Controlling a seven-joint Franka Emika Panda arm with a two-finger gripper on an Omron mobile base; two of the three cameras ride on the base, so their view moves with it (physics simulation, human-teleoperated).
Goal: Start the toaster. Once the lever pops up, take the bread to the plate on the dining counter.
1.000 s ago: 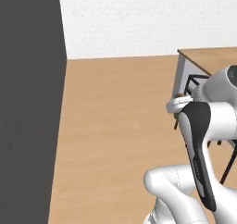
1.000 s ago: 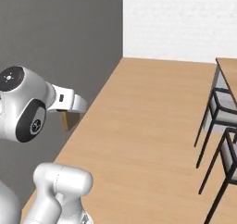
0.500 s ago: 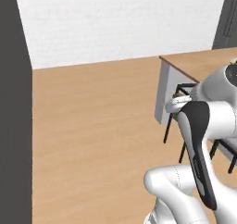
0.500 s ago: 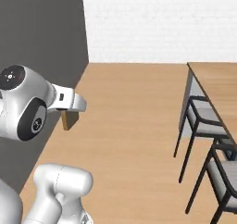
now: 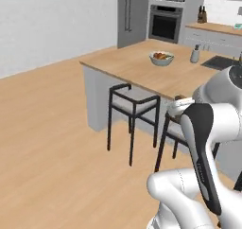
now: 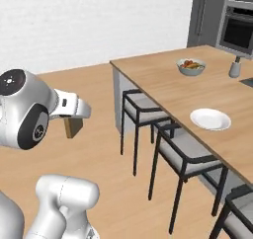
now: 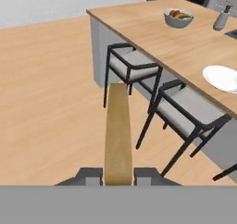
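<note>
The table [image 6: 163, 77], a long light-wood island on a grey base, ran from the middle of the scene away to the right, with a pale wood floor [image 5: 42, 128] spread out in front of it. A dark sink [image 5: 222, 61] was let into the table's far end. Behind it stood grey cabinets with a built-in oven [image 5: 165, 22].

Dark-framed chairs [image 7: 132, 65] with grey seats were tucked along the near side of the table.

The plate [image 6: 210, 118], white and round, lay flat on the table near its near edge, above the second chair. A fruit bowl [image 6: 190, 66] sat further along the table, well apart from the plate, and a small grey bottle [image 6: 235, 66] stood beyond it near the sink.

The hand [image 7: 118, 173] was held out over the floor, short of the chairs and well apart from the plate. Its two fingers were closed tight on the bread [image 7: 117, 130], the tan slice gripped edge-on between them and sticking straight out ahead. In the right base view the bread [image 6: 72, 127] hung below the wrist.
</note>
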